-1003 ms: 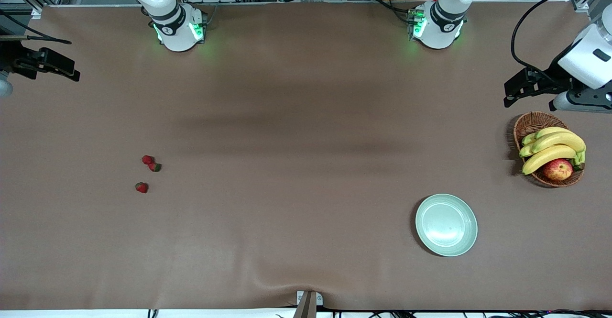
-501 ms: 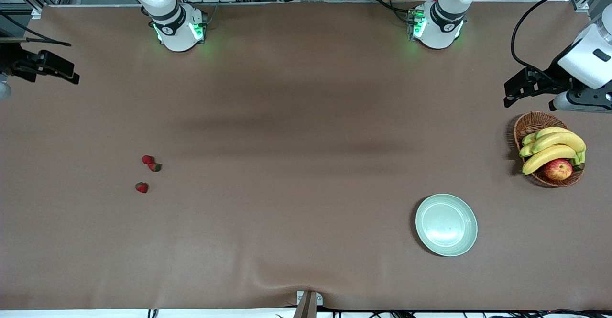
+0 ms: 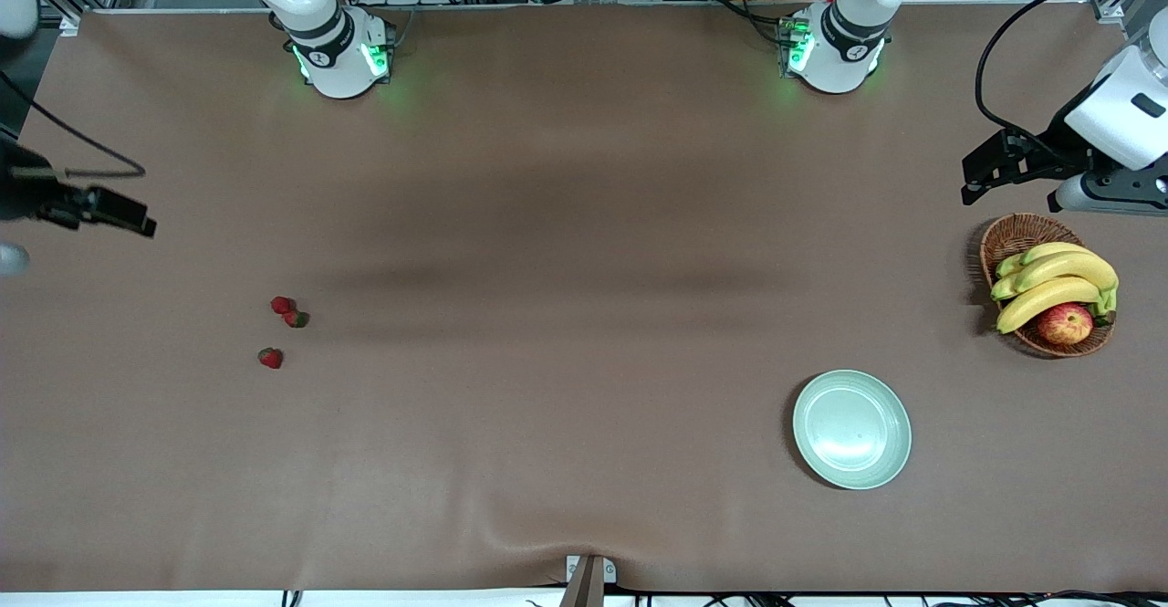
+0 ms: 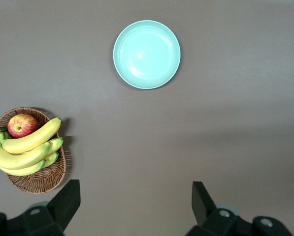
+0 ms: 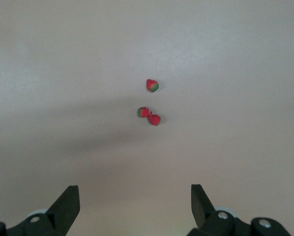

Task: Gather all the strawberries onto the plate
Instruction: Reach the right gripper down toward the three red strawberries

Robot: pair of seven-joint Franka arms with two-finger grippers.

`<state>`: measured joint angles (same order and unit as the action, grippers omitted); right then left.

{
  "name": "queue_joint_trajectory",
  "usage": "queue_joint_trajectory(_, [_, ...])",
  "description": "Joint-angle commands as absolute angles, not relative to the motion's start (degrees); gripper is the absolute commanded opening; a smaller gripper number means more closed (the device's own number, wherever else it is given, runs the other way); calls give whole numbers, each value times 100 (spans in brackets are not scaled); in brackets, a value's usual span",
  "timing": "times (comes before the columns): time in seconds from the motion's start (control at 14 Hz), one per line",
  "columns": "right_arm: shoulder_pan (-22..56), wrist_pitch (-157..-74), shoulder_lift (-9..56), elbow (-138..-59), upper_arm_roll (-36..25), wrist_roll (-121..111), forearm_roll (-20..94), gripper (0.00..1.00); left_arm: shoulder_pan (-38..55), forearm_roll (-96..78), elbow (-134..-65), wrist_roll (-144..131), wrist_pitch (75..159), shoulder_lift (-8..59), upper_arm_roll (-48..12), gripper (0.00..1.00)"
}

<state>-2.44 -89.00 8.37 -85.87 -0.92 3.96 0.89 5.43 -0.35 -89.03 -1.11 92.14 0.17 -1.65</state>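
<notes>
You are at the approach: all three tiny red strawberries (image 3: 282,305) (image 3: 295,319) (image 3: 270,358) lie on the brown bench (image 3: 547,315), well apart from the empty mint-green round plate (image 3: 851,429) at their 4 o'clock, so bring the open, empty right claw (image 5: 132,204) down over one berry while the left claw (image 4: 134,204) waits open near the basket.

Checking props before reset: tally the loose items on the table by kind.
Small red strawberries with green caps: 3
Round mint-green glossy plate: 1
Brown wicker basket: 1
Yellow bananas: cannot count, one bunch
Red-yellow apple: 1
Total: 6 plus the bananas

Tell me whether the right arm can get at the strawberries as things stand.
Probably yes: the right hand is open, the strawberries lie bare on the table toward its end, with nothing between.
</notes>
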Motion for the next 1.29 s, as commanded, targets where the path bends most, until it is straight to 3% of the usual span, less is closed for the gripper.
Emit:
queue_joint_trajectory(0.0, [-369,-9446,1115,-8876,-18,422,149,100,510,-70,-8903,-44,9220,0,-185,100])
queue_joint_trajectory(0.36, [-431,-10132,1941,-9052,-18,396,149,100,510,0,-8868,-44,9237,18,-185,100])
queue_joint_trajectory(0.86, [-483,-12100,3180,-9580,-18,404,149,100,483,-17,-8859,-176,9237,62,-149,100])
queue_joint_trajectory(1.22, [-501,-12884,3717,-9554,-18,396,79,100,405,-53,-8895,-184,9229,97,-149,100])
